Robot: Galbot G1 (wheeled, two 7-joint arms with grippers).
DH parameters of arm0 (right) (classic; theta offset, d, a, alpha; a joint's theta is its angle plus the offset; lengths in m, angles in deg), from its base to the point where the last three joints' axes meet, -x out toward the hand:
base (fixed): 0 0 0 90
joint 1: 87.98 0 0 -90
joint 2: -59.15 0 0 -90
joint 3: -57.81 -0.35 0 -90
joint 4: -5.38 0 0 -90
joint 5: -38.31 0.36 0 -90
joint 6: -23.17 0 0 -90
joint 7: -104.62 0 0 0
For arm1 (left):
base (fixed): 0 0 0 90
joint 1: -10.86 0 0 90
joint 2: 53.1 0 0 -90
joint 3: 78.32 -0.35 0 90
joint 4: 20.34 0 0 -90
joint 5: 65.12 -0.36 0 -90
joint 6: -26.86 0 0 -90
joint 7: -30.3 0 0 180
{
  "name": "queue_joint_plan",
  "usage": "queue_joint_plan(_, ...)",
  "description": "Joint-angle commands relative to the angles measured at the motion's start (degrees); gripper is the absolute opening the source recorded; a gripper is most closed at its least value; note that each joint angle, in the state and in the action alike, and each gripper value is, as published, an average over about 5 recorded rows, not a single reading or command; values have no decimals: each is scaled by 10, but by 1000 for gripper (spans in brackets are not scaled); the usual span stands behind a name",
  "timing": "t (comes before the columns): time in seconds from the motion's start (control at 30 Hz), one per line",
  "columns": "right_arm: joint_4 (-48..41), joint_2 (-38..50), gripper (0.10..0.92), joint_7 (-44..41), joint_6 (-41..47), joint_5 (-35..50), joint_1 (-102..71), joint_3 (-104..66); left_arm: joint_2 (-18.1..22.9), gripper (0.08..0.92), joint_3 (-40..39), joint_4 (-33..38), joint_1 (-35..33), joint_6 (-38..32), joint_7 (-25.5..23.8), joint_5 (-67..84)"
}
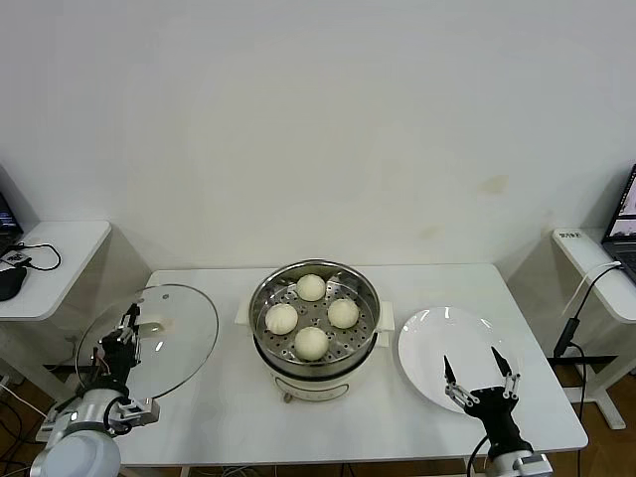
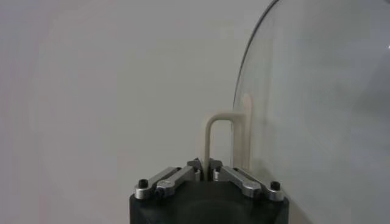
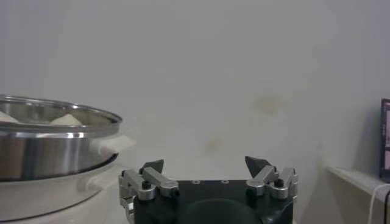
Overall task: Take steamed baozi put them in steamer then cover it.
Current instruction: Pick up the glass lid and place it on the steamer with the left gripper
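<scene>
The steel steamer (image 1: 370, 289) stands at the table's middle on its cream base, with several steamed baozi (image 1: 311, 287) on its perforated tray. The glass cover (image 1: 164, 338) is at the left end of the table, tilted, and my left gripper (image 1: 124, 333) is shut on its cream handle. In the left wrist view the fingertips (image 2: 196, 165) pinch the handle (image 2: 210, 137) beside the glass cover (image 2: 317, 109). My right gripper (image 1: 480, 373) hangs open and empty over the near part of the white plate (image 1: 429, 343). In the right wrist view the right gripper (image 3: 206, 163) sits beside the steamer (image 3: 49, 146).
The white plate lies right of the steamer with nothing on it. White side tables stand at the left (image 1: 50, 258) and the right (image 1: 596, 268), with cables and a laptop (image 1: 624, 214). A white wall is behind the table.
</scene>
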Motion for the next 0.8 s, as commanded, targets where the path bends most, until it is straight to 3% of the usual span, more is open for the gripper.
queue_joint_plan(0.03, -11, 2, 823, 4, -1, -37, 13, 15, -44, 140, -68, 123, 21, 85, -56, 49)
queue_joint_plan(0.17, -15, -4, 823, 6, 1, -56, 12, 18, -50, 140, -123, 112, 68, 100, -68, 39)
queue_joint_plan(0.4, -35, -17, 823, 11, 4, -87, 23, 41, -9, 140, -195, 85, 147, 118, -110, -33)
queue_joint_plan(0.8, -57, -25, 823, 13, 2, -109, 33, 66, 151, 140, -317, -21, 250, 116, -162, -237)
